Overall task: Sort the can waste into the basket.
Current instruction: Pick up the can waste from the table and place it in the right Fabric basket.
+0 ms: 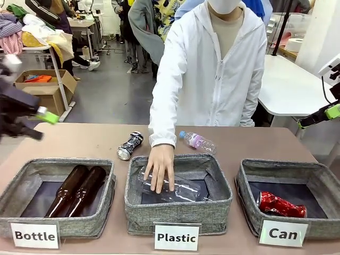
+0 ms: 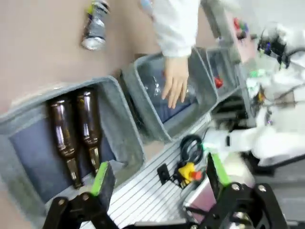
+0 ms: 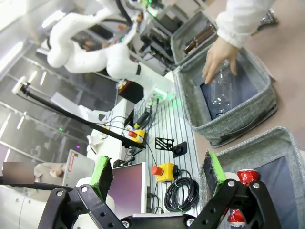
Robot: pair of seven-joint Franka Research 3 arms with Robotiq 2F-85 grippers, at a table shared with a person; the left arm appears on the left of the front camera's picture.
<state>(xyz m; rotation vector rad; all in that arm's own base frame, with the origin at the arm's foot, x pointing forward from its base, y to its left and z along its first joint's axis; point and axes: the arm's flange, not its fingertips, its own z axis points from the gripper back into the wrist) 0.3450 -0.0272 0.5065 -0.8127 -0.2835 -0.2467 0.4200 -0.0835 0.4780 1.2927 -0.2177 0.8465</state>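
Front view: the Can basket (image 1: 249,183) sits at the robot's right end of a row of three, with a red can (image 1: 280,205) already lying in it. A loose can (image 1: 130,145), crushed and silver-black, lies on its side on the table (image 1: 85,141) just behind the gap between the Bottle basket (image 1: 16,183) and the Plastic basket (image 1: 133,204), well apart from its target. A small bottle (image 1: 197,141) lies near it. The person's hand (image 1: 161,169) presses on a clear bottle (image 1: 183,190) in the middle basket. The left gripper (image 1: 40,124) hangs blurred at the left edge and the right gripper (image 1: 319,116) at the right edge. Both are clear of the table.

The loose can is probably light, thin-walled and slick, with creases that give a little and a round body that may roll. A pinch from above across its dented middle looks safest. The left gripper is the nearer one.

Left wrist view: the jaws stand wide apart with nothing between them. Unlike the front view, it looks steeply down on the two brown bottles (image 2: 76,138) side by side and shows the loose can's open end.

Right wrist view: these jaws are spread and empty too. This view looks down into the Can basket just beyond the fingers, with the red can partly hidden behind one of them. The front view does not show how close that gripper hangs to the basket.
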